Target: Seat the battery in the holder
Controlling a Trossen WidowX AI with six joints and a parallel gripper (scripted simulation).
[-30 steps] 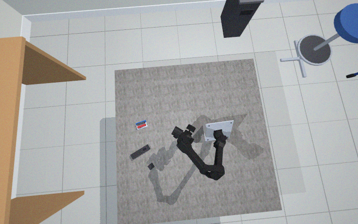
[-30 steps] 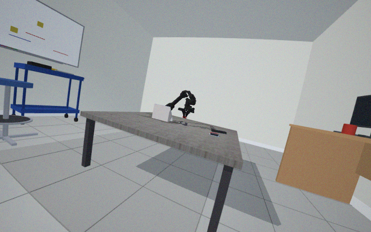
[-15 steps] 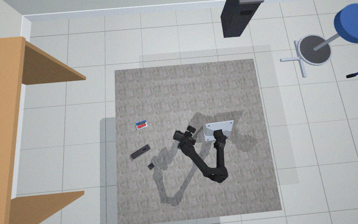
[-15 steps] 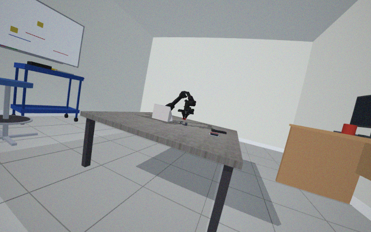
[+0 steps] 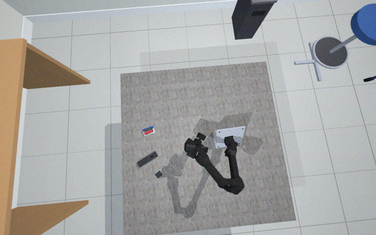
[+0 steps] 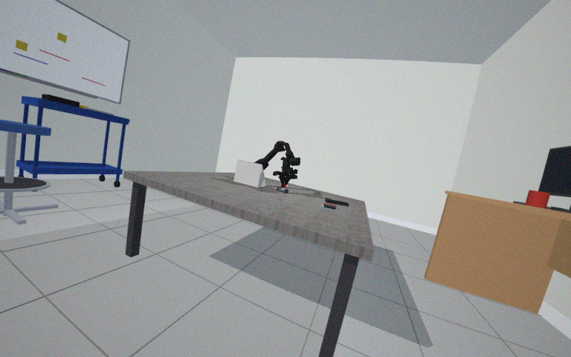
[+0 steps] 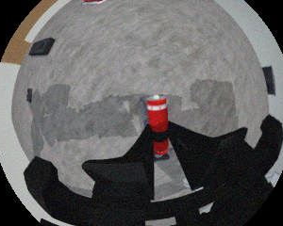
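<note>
The red battery (image 7: 158, 115) (image 6: 283, 186) has a white band and a pale end. It lies between the fingertips of my gripper (image 7: 159, 136), which is shut on it. In the exterior view my gripper points down, with the battery low over a small grey holder (image 6: 285, 190). In the wrist view, small grey parts show beside and below the battery, mostly covered by it and the fingers. The spring and the lip cannot be made out, nor whether the battery touches the holder. In the top view the arm hides the fingertips, battery and holder.
A white panel (image 5: 220, 136) (image 6: 247, 172) stands by the arm's base. A small tray with red and blue parts (image 5: 148, 132) (image 6: 329, 206) and a long dark box (image 5: 147, 159) (image 6: 336, 201) (image 7: 41, 46) lie farther off. A small dark block (image 5: 158, 174) is near the box.
</note>
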